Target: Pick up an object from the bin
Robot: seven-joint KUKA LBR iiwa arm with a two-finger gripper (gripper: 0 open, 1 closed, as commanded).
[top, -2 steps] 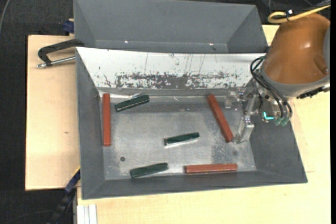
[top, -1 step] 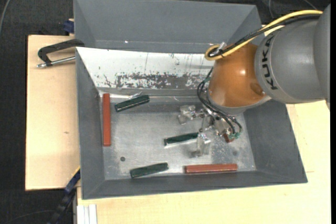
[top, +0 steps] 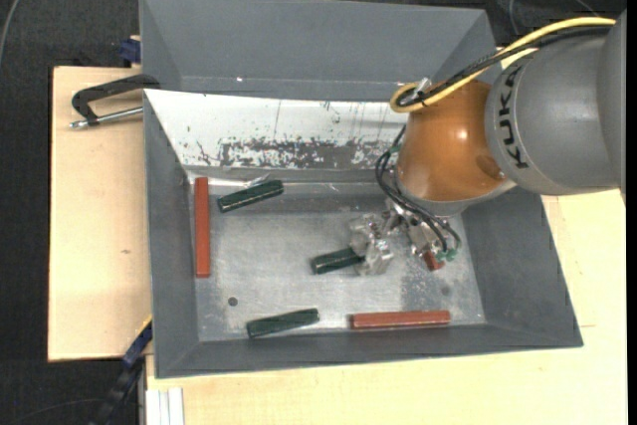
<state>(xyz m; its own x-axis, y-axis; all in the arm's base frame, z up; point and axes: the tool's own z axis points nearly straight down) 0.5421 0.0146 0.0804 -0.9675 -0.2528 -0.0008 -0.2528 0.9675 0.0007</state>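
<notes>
dark green bar (top: 336,262) lies flat mid-floor of the grey bin (top: 299,40), its right end touching or just beside the gripper (top: 374,250), which sits low there, probably lined up for a grasp. gripper apart or together: cannot tell. nearest neighbour, a red bar (top: 399,318), lies apart toward the front wall.

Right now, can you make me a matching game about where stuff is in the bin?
Things: 1 gripper; 2 red stick running front to back; 3 red stick running side to side.
Places: a along the bin's left wall; b by the front wall; c at the middle green stick's right end.
Pairs: 1-c, 2-a, 3-b.
</notes>
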